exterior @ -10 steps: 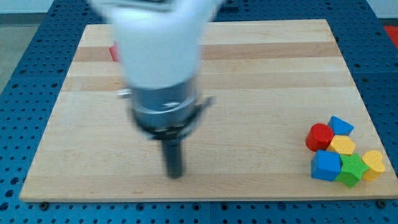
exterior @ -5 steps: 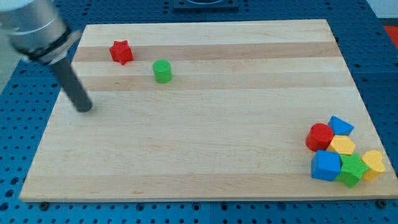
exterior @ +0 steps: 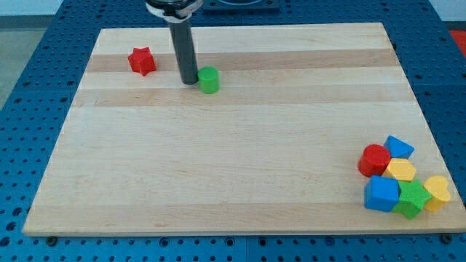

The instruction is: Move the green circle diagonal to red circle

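Note:
The green circle [exterior: 210, 80] lies on the wooden board [exterior: 240, 175] in the upper left part of the view. My tip [exterior: 189, 80] stands just to its left, close against or touching it. The red circle [exterior: 374, 159] sits far off at the lower right, at the left edge of a cluster of blocks.
A red star [exterior: 142, 61] lies left of my tip near the board's top left. The cluster by the red circle holds a blue block [exterior: 398, 146], a yellow block [exterior: 401, 170], a blue cube [exterior: 382, 193], a green star [exterior: 412, 199] and a yellow heart [exterior: 437, 192].
My tip has swept from the board's left edge to the green circle's left side. The green circle has shifted a little to the right.

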You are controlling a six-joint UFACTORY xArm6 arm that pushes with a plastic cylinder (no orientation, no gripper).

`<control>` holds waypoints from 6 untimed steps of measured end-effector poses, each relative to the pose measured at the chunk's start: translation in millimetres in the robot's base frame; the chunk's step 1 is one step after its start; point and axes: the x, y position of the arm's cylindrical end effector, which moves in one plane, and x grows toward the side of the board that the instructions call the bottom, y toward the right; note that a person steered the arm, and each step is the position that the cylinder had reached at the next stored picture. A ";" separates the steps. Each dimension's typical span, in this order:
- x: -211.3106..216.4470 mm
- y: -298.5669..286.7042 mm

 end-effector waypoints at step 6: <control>91.0 237.7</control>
